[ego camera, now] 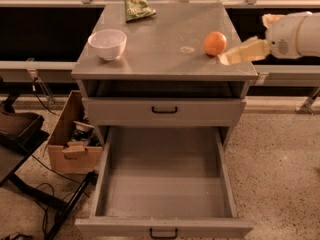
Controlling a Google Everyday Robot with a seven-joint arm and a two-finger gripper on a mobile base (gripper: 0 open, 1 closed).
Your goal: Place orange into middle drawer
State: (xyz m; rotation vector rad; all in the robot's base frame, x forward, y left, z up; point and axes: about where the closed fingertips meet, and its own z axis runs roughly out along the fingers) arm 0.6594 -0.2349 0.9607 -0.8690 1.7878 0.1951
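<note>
The orange point(215, 43) sits on the grey cabinet top point(165, 44), near its right edge. My gripper point(226, 58), pale yellow on a white arm, reaches in from the right well above the cabinet top, its tip just right of and in front of the orange, close to it. The middle drawer point(165, 184) is pulled wide open at the bottom of the view, with nothing on its grey floor. Above it is another grey drawer point(165, 111), shut, showing only a flat front with a black handle.
A white bowl point(107, 43) stands on the left of the cabinet top and a green snack bag point(136, 4) lies at the back. A cardboard box point(72, 139) with clutter and cables sit on the floor to the left.
</note>
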